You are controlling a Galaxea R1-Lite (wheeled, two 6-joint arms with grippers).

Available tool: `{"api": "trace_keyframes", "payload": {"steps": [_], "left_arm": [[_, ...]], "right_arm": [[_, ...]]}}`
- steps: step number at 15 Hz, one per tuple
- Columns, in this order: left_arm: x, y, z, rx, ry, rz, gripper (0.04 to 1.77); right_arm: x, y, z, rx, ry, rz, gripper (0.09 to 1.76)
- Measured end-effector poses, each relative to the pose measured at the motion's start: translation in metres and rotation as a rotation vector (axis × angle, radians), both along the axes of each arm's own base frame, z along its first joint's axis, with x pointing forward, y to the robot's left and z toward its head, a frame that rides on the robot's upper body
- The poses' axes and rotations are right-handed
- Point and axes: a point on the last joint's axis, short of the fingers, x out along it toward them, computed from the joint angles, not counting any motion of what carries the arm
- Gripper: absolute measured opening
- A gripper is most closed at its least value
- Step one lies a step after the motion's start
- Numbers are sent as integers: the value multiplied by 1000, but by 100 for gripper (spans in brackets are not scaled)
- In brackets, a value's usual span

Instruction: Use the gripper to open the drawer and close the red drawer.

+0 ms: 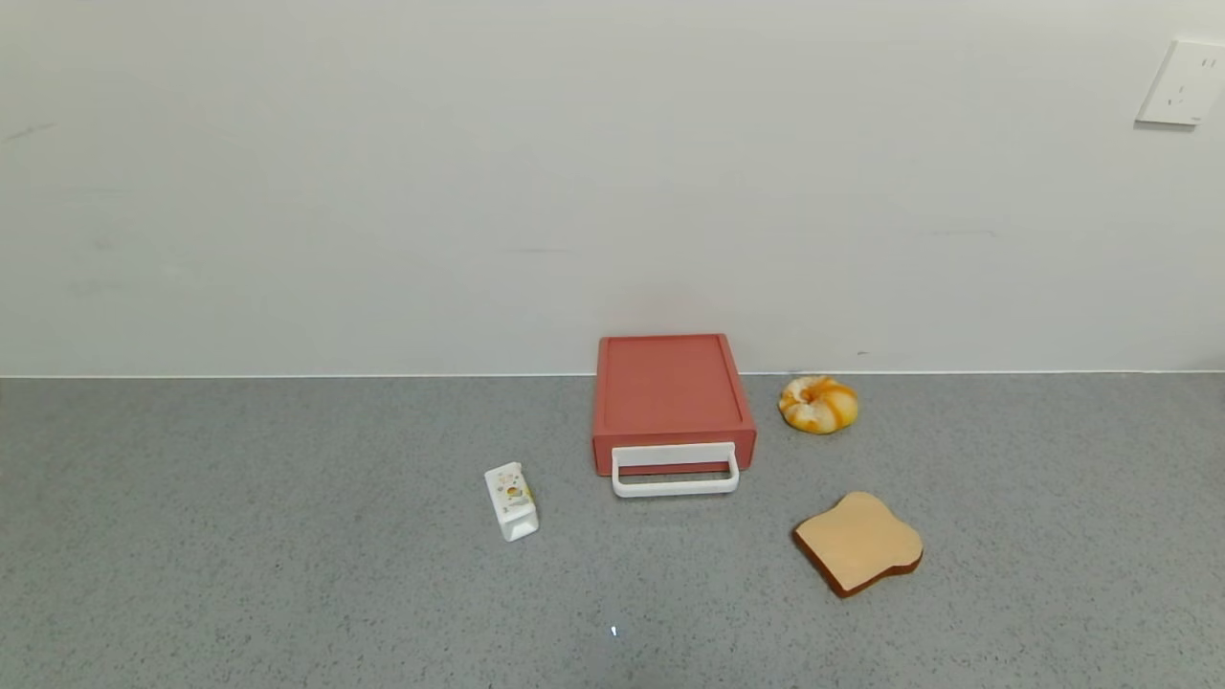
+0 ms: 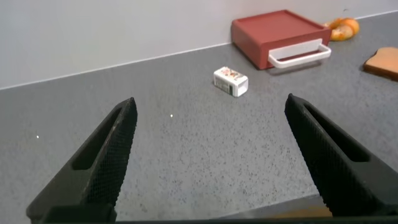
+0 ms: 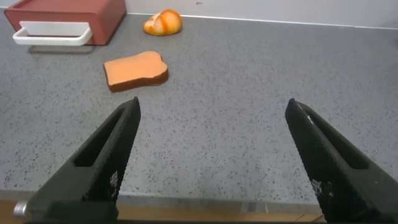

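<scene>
The red drawer box [image 1: 670,392] stands against the back wall, its drawer pushed in, with the white loop handle [image 1: 676,471] on its front facing me. It also shows in the left wrist view [image 2: 277,34] and the right wrist view [image 3: 68,14]. Neither arm shows in the head view. My left gripper [image 2: 210,112] is open and empty over the front edge of the counter, far from the drawer. My right gripper [image 3: 212,111] is open and empty, also at the front edge.
A small white carton [image 1: 511,501] lies left of the drawer. A bagel [image 1: 817,404] sits right of the box by the wall. A toast slice [image 1: 858,542] lies in front of it. A wall socket [image 1: 1183,82] is at the upper right.
</scene>
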Motion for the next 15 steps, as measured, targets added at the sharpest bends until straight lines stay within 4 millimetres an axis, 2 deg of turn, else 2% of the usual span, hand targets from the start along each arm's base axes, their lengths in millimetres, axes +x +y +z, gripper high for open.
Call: {"api": "trace_keyframes", "payload": {"steps": [4, 10, 15], "left_arm": [[8, 1, -18, -3, 39, 31, 172], [11, 2, -30, -20, 84, 94, 172], [12, 2, -32, -51, 93, 100, 172]], "right_arm": [[0, 0, 0, 0, 0, 0, 171], [0, 0, 0, 0, 0, 0, 171], [0, 0, 0, -1, 0, 0, 171]]}}
